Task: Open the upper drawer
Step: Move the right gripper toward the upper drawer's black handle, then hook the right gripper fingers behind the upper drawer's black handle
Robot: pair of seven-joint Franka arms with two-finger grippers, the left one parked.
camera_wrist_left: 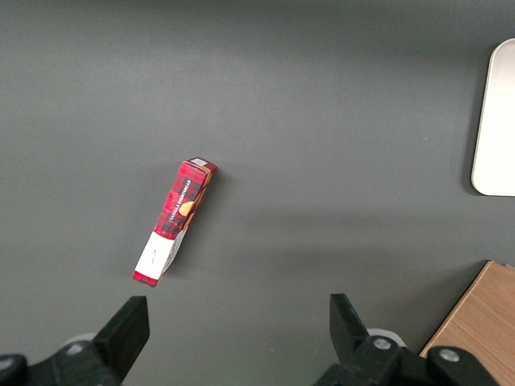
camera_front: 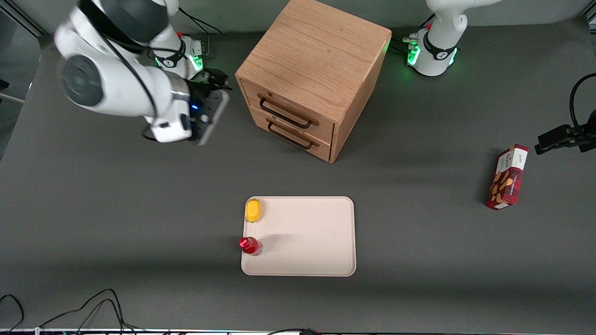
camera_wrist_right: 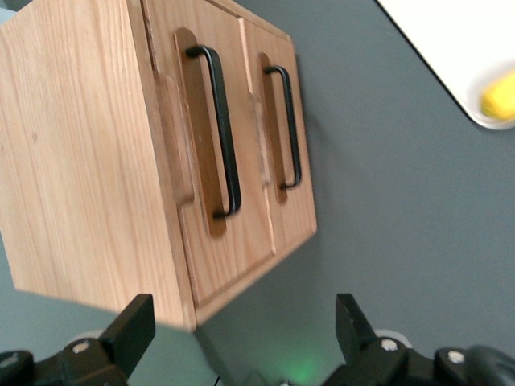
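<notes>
The wooden cabinet [camera_front: 316,56] stands on the grey table with both drawers shut flush. The upper drawer [camera_front: 279,98] lies just under the cabinet top, with a black wire handle [camera_front: 285,113]; the lower drawer [camera_front: 311,139] sits beneath it. In the right wrist view the upper drawer [camera_wrist_right: 193,233] and its handle [camera_wrist_right: 223,133] sit next to the cabinet top [camera_wrist_right: 72,161]. My gripper [camera_front: 218,83] hovers beside the cabinet, toward the working arm's end of the table. It is apart from the handle. It [camera_wrist_right: 244,322] is open, with nothing between the fingers.
A cream tray [camera_front: 321,232] lies nearer the front camera than the cabinet, holding a yellow object [camera_front: 253,210] and a red-capped bottle [camera_front: 250,245]. A red patterned box [camera_front: 507,177] lies toward the parked arm's end of the table.
</notes>
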